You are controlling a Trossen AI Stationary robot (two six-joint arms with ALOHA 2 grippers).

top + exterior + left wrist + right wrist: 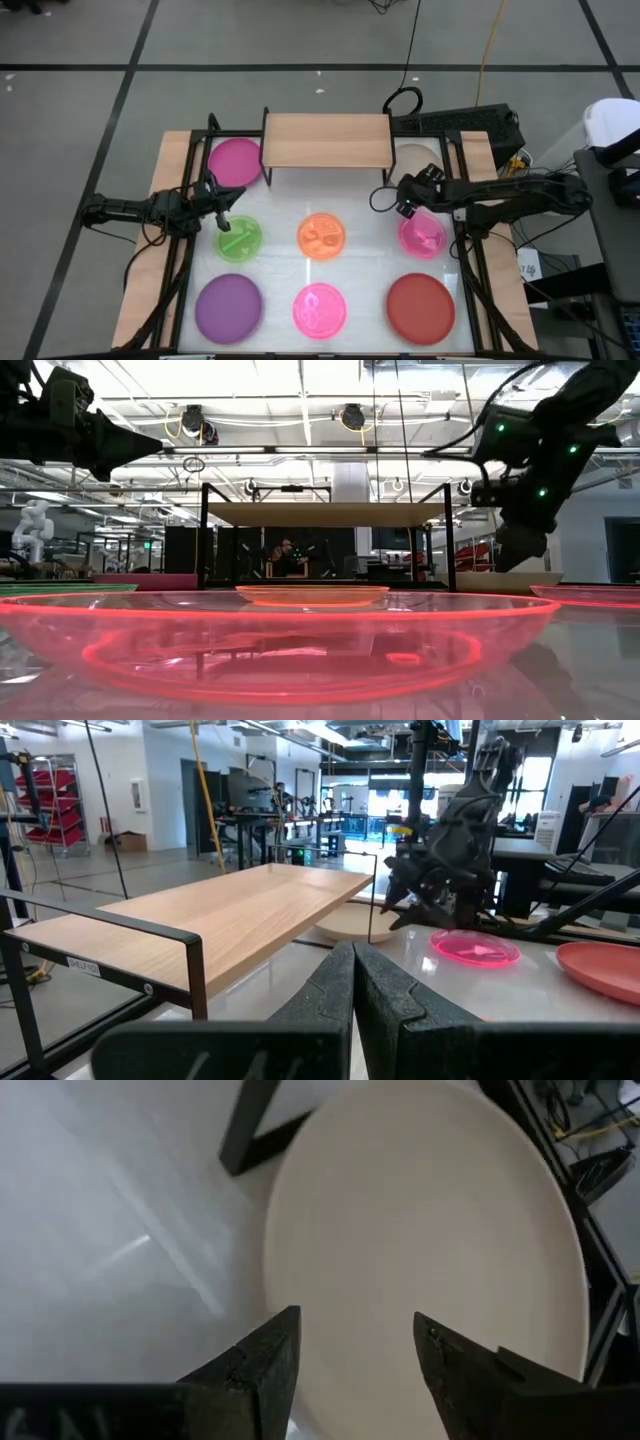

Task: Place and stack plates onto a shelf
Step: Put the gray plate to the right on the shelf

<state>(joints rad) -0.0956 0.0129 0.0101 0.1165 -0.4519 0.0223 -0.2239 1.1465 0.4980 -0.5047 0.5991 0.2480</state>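
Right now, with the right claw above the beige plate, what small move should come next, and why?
Probably lower the right claw onto the near rim of the beige plate. Its jaws stand open with the plate under them, nothing is held, and the shelf is bare. The left claw waits shut near the green plate.

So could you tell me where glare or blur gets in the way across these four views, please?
High view: overhead light washes out the white tabletop, and the beige plate nearly vanishes. Low view: the nearest pink plate looms large and glows, distorted by closeness. Left wrist view: its own fingers are blurred; the shelf is sharp. Right wrist view: soft streaks of glare beside the beige plate.
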